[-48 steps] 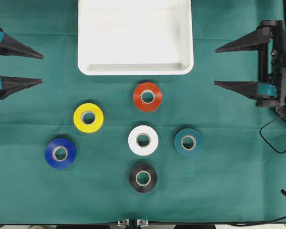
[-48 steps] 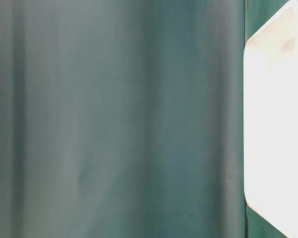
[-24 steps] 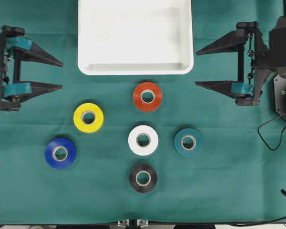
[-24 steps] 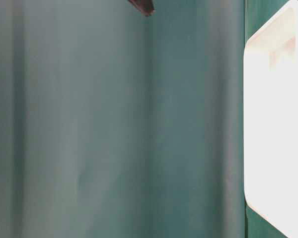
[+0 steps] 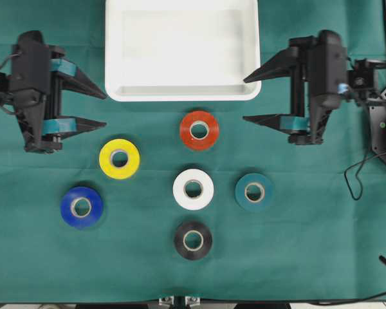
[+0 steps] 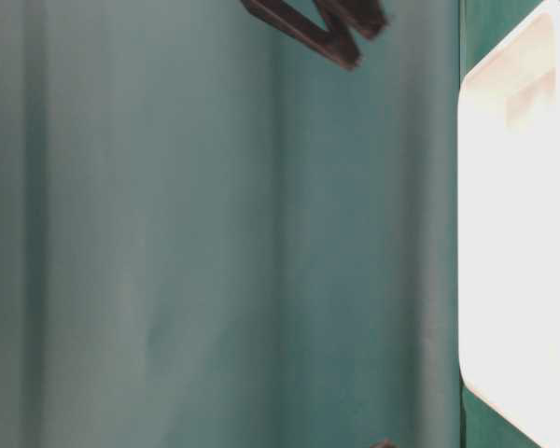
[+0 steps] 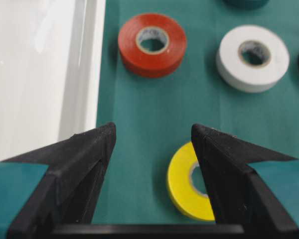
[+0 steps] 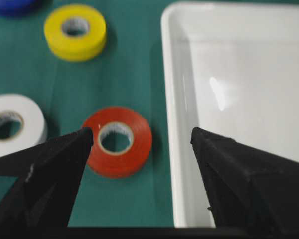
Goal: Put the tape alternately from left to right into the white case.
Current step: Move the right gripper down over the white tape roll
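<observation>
Your fingers [image 5: 98, 107] [image 5: 252, 98] gape wide, gripping nothing, flanking the empty white case [image 5: 183, 93] at nine and three o'clock to alternate picks.

White case [image 5: 182, 90], green cloth [image 5: 309, 244]; red roll [image 5: 199, 130], yellow roll [image 5: 119, 158], blue roll [image 5: 81, 206].

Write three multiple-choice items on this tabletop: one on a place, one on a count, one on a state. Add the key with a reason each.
1. Which roll lies nearest the white case?
A. black
B. red
C. blue

2. How many rolls lie on the cloth?
A. four
B. five
C. six

3. What does the white case hold?
A. nothing
B. one roll
C. two rolls

Key:
1. B: the red roll sits just below the case's rim.
2. C: red, yellow, blue, white, teal and black.
3. A: its floor shows bare white.
</observation>
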